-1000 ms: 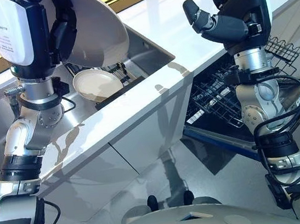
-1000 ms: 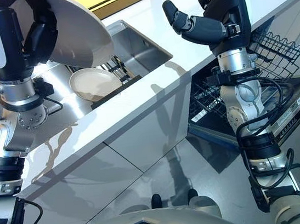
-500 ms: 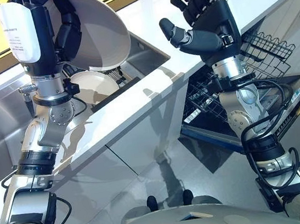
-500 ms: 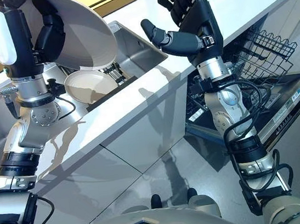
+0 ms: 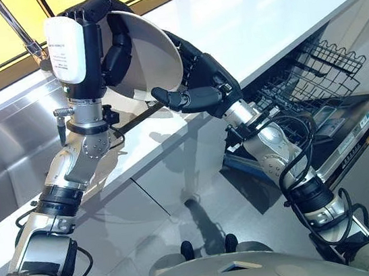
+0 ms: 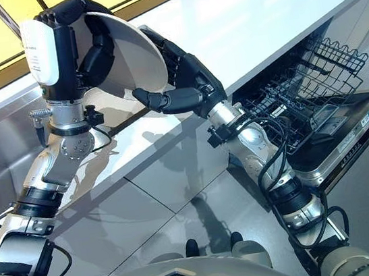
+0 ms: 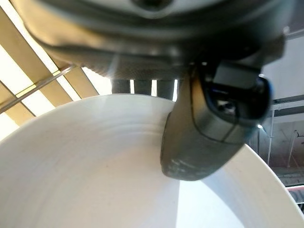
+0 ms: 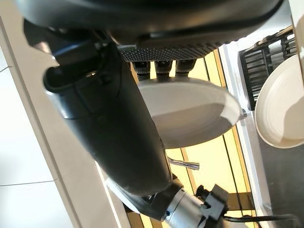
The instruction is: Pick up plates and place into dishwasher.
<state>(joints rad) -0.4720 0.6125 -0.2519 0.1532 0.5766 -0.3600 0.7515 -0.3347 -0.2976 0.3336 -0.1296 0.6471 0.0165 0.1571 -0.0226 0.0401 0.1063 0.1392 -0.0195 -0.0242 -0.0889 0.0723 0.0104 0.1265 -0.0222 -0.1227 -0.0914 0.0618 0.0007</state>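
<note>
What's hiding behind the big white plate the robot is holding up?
Behind the plate are the right hand's fingers, reaching past its rim, while the left hand pinches it. The plate covers their tips, so whether they touch it cannot be seen.

Two silver-grey jointed arms with black cuffs end in dark hands, the left hand (image 5: 101, 43) backed by a white cover, the right hand (image 5: 202, 88) all dark.

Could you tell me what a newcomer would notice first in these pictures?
A large white plate held up above the counter, gripped by the left hand, with the right hand reaching up to its far side. To the right, the open dishwasher shows its wire rack.
</note>
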